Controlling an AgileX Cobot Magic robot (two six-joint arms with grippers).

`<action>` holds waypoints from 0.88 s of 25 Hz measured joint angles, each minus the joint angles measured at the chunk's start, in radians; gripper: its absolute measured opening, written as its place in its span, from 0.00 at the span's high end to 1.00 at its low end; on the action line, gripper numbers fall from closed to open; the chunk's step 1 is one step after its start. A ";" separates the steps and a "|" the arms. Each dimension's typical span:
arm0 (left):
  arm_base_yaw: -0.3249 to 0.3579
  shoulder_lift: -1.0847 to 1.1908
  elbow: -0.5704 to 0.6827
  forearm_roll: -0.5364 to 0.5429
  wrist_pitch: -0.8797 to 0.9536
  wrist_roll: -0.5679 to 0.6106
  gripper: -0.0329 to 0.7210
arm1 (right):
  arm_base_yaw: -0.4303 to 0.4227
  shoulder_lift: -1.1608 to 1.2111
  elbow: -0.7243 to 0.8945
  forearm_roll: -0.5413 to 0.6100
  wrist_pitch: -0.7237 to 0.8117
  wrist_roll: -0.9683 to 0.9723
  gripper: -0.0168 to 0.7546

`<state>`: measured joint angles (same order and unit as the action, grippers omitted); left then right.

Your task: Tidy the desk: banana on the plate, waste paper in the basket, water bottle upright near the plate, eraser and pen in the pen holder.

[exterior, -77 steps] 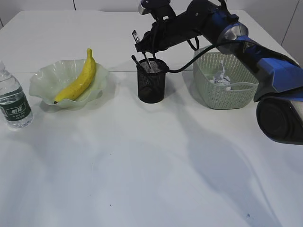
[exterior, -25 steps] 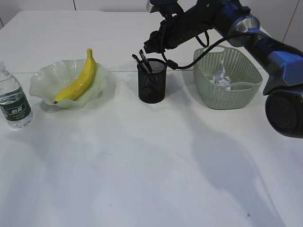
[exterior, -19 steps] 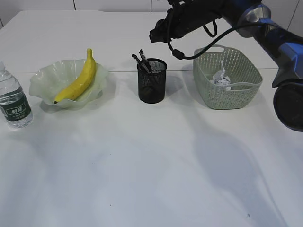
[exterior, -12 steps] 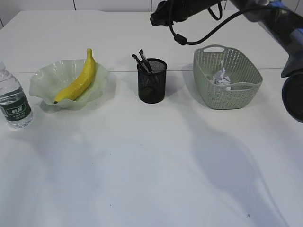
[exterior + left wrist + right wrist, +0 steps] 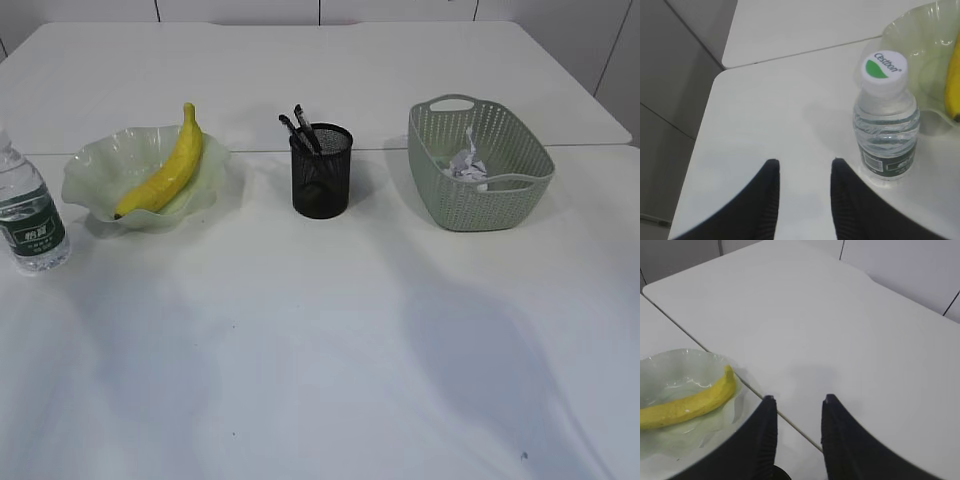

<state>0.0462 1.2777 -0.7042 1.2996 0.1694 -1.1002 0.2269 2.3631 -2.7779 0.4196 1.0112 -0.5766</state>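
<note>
Exterior view, my inventory: smooth yellow banana (image 5: 163, 172) lying stem-up-and-back across ruffled translucent plate (image 5: 100, 165), two pens (image 5: 300, 128) leaning left in black mesh pen holder (image 5: 321, 175); both grippers part-open, empty.

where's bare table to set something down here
The whole near half of the table is bare. Smaller bare gaps lie between plate and pen holder, and between pen holder and basket. It is tightest at the left edge, where the water bottle stands close beside the plate.
</note>
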 joint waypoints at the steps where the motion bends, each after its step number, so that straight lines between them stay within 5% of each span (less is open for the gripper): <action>1: 0.000 -0.007 -0.004 0.004 -0.005 0.000 0.64 | 0.000 -0.019 0.000 -0.008 0.008 0.008 0.68; 9: 0.000 -0.128 -0.097 0.014 -0.125 0.000 0.64 | 0.000 -0.211 -0.002 -0.034 0.092 0.048 0.99; 22: 0.000 -0.407 -0.169 -0.015 -0.109 0.000 0.64 | 0.000 -0.567 0.127 -0.198 0.184 0.129 0.99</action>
<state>0.0462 0.8702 -0.8735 1.2844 0.0601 -1.1002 0.2269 1.7962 -2.6512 0.2218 1.1949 -0.4476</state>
